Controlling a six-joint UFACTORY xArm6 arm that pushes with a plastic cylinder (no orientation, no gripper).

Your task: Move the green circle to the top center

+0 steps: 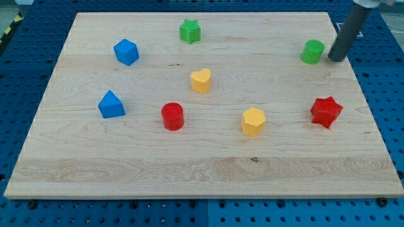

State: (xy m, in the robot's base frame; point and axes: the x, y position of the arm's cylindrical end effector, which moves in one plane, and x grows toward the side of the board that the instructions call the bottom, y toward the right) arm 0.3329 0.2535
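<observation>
The green circle (312, 52) is a short green cylinder near the view's upper right of the wooden board (202, 164). My tip (333, 60) is the lower end of a dark rod that comes down from the view's top right. It stands just to the right of the green circle, with a small gap between them.
A green star (190, 31) sits at the top centre. A blue cube (126, 52) and a blue triangle-like block (111, 104) are at the left. A yellow heart (201, 81), a red cylinder (172, 116), a yellow hexagon (253, 121) and a red star (326, 111) lie across the middle.
</observation>
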